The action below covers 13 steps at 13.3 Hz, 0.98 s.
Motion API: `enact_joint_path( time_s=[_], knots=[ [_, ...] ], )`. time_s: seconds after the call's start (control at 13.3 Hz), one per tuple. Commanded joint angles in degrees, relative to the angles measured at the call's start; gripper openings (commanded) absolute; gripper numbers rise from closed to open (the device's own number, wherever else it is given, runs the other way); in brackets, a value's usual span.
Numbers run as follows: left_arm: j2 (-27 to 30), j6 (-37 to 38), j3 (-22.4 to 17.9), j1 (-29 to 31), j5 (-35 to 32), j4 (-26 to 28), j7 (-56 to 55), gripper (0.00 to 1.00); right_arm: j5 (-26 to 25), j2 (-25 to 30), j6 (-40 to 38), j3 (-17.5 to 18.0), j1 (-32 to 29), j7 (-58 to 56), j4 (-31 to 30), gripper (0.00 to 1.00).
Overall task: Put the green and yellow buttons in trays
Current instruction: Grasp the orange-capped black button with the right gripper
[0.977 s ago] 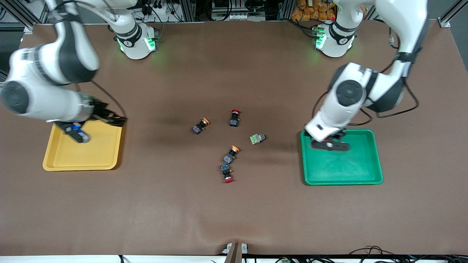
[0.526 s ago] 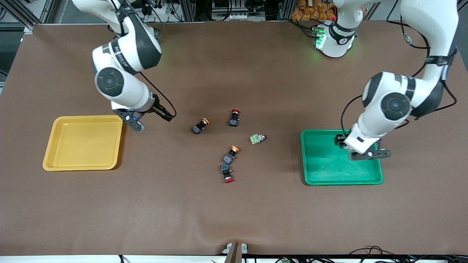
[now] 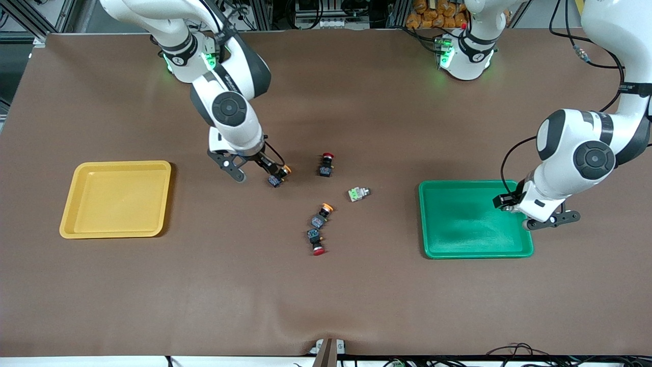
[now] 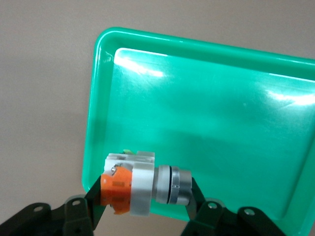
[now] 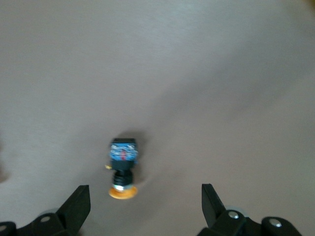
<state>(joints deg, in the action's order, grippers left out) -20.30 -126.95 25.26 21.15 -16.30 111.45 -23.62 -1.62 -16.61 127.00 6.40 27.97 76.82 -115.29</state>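
Left gripper (image 4: 142, 196) over the green tray (image 3: 476, 247), at the edge toward the left arm's end of the surface (image 3: 326, 295), fingers (image 4: 93, 199) clamped on a pale silver-grey button with an orange end (image 4: 140, 184). Right gripper (image 5: 145, 204) hanging above a black, yellow-capped button (image 3: 278, 176) on the bare surface, fingers spread wide, touching nothing. Yellow tray (image 3: 116, 230) lying empty toward the right arm's end. Between the trays: green-ended grey button (image 3: 358, 193), a second yellow-capped button (image 3: 321, 215), plus two red-capped switches (image 3: 326, 164), one (image 3: 316, 241) just beside that second yellow one, nearer the camera.
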Motion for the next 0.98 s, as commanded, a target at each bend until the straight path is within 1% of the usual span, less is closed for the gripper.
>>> enact_joint_path(
  time_s=[0.0,0.15,0.3,0.45,0.68,0.83,0.9],
  knots=[
    [-1.14,-2.42,0.40,0.56,-1.11,-0.27,0.16,0.00,-1.63,-0.96,2.89,-0.60,0.15,0.16,1.64,1.00],
    [-2.37,-3.91,0.31,0.91,-1.20,-0.27,0.16,0.00,-1.63,-3.94,5.44,-0.60,1.73,0.52,2.26,1.00],
    [-3.34,-5.41,0.14,1.52,-1.46,-0.27,0.50,0.00,-1.72,-5.62,6.07,-0.60,2.35,0.52,2.26,1.00],
    [-5.79,-8.39,0.22,2.58,-2.07,-0.35,0.95,0.00,-3.56,-7.99,8.52,-0.60,3.41,0.52,2.26,1.00],
    [-10.10,-13.93,0.22,2.50,-2.07,-0.44,1.04,0.00,-5.41,-11.07,9.75,-0.69,4.81,0.52,2.43,1.00],
    [-11.25,-14.03,0.22,2.32,-2.07,-0.88,0.95,0.00,-5.76,-12.56,12.47,-0.69,4.90,0.52,2.61,1.00],
    [-11.77,-14.03,0.22,2.32,-2.07,-0.88,1.12,0.18,-6.90,-13.27,13.18,-0.69,5.08,0.52,2.70,1.00]
  ],
)
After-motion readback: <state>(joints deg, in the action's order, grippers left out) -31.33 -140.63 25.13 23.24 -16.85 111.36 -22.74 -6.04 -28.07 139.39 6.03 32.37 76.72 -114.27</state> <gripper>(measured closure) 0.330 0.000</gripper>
